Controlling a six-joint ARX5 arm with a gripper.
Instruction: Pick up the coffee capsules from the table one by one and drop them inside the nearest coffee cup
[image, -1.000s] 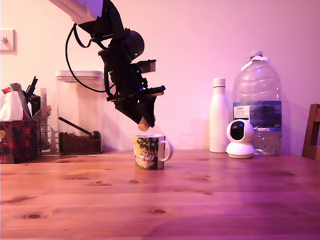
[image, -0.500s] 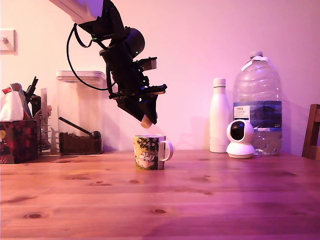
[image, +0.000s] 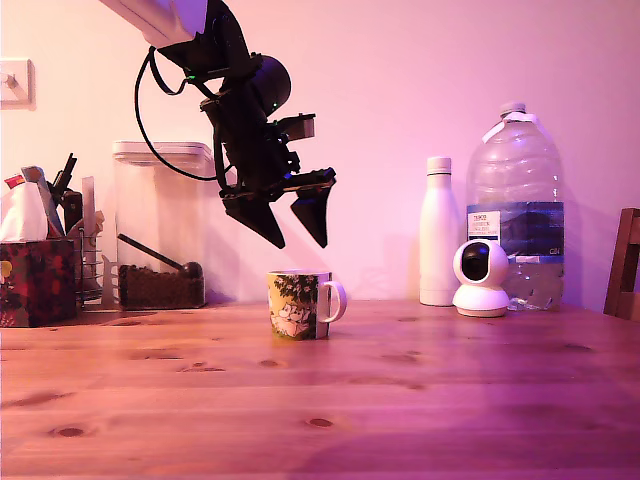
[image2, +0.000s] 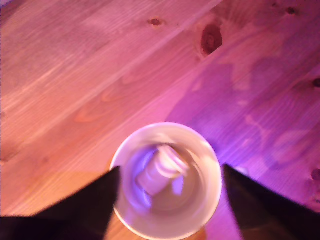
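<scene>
A plain wall washed in pink light backs the scene, and in front of it runs the table (image: 420, 400), broad reddish-brown planks dotted with dark knots.

Biggest thing on it is the large water bottle (image: 515, 205), well off to the exterior view's right of the jaws, with a slim white bottle (image: 438, 232) beside it and a small round white camera (image: 481, 278) standing in front of the two. On the other side, toward the exterior view's left of the jaws, stands a clear storage container (image: 160, 225) with a dark layer and a scoop at the bottom, and further out a tissue box (image: 35, 280) with some utensils behind it (too cluttered to name one by one).

The black arm comes down from the upper left of the exterior view and ends in the gripper (image: 297, 228), which hangs in the air above the coffee cup (image: 300, 303). Its jaws are spread wide apart and hold nothing; the two dark fingertips point down at the cup without touching it.

The cup sits on the table straight below the gap between the jaws, its white handle toward the exterior view's right. From the wrist view the cup's pale rim (image2: 167, 129) fills the space between the two fingers, and the coffee capsule (image2: 160, 170) lies inside on the cup's floor, tipped on its side.
</scene>
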